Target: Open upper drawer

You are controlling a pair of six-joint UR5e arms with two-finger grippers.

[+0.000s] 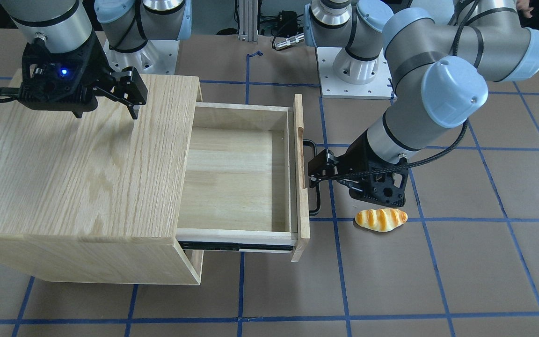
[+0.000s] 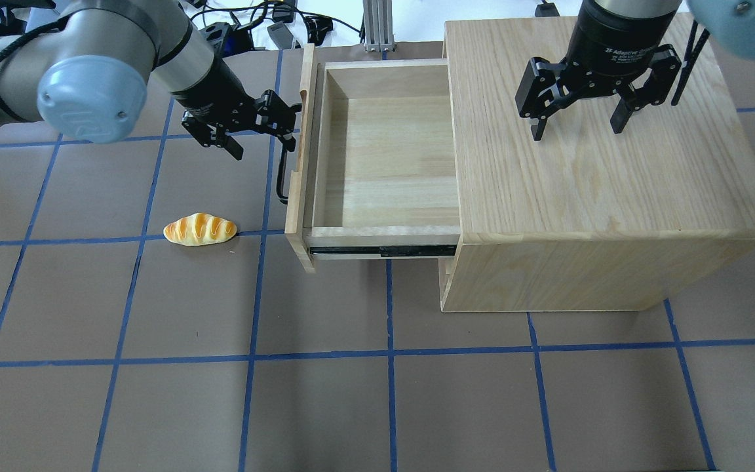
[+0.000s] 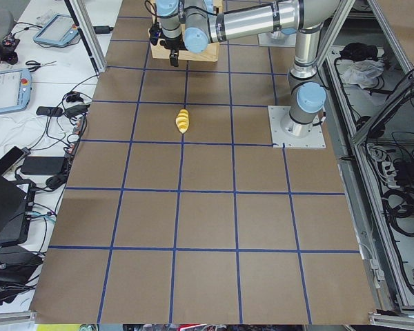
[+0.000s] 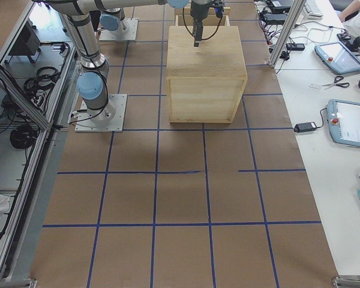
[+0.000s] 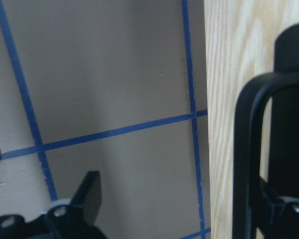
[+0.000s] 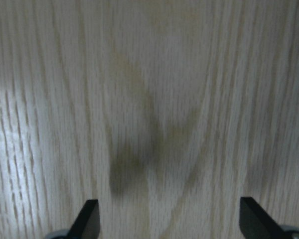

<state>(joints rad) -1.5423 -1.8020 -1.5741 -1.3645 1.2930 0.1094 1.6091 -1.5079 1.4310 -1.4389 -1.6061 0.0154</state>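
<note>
The upper drawer (image 1: 232, 173) (image 2: 384, 164) stands pulled far out of the oak cabinet (image 1: 77, 154) (image 2: 600, 190), its inside bare and a black side rail showing. Its black bar handle (image 1: 314, 201) (image 2: 280, 187) (image 5: 246, 149) is on the front panel (image 5: 224, 99). My left gripper (image 1: 314, 180) (image 2: 265, 149) is open at the handle. In the left wrist view the bar lies between the fingers, close to the right one (image 5: 291, 109), which is not closed on it. My right gripper (image 1: 129, 105) (image 2: 574, 128) (image 6: 169, 219) is open and empty just above the cabinet top.
A toy bread roll (image 1: 381, 219) (image 2: 199, 229) (image 3: 183, 121) lies on the brown, blue-taped table (image 2: 154, 393) just beside the left gripper, in front of the drawer. A lower drawer front shows below the open one. The arm bases stand at the far edge.
</note>
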